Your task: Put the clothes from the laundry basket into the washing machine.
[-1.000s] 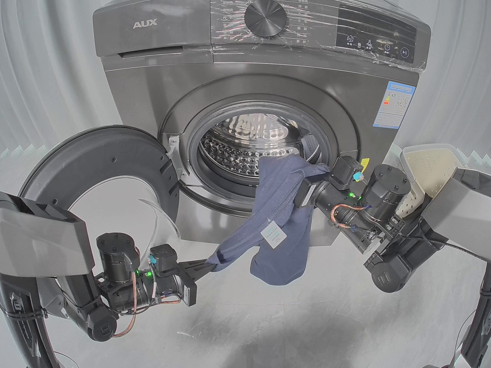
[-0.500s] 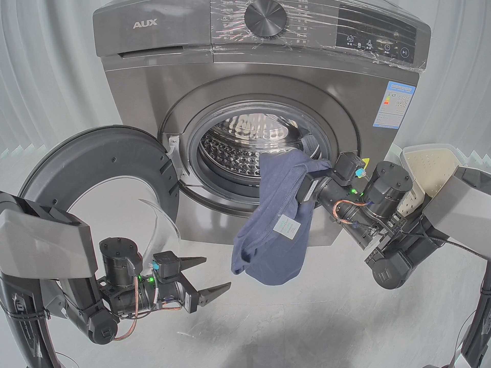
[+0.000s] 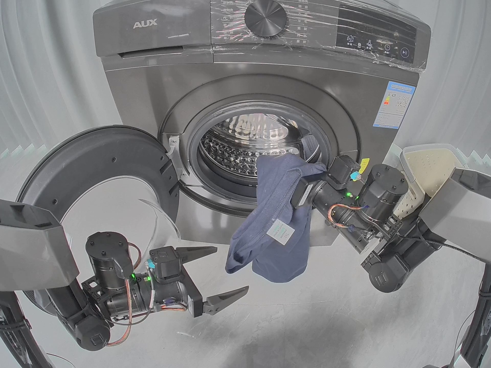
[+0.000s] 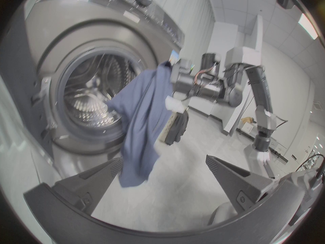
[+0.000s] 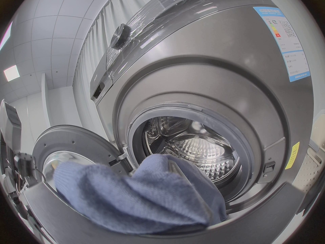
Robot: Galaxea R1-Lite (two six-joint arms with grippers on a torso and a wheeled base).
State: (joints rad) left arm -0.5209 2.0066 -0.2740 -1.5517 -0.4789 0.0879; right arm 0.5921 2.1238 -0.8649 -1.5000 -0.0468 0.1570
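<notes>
The blue garment (image 3: 273,205) is pinched by the right pincer (image 3: 300,186) and hung before the open washing machine (image 3: 153,88), its top edge at the drum's rim. The left pincer (image 3: 230,271) is spread wide and empty, low beside the cloth. A second ago the garment's lower corner was clamped in it.

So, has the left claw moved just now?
Yes. The left gripper let go of the shirt, opened, and rose slightly.
</notes>
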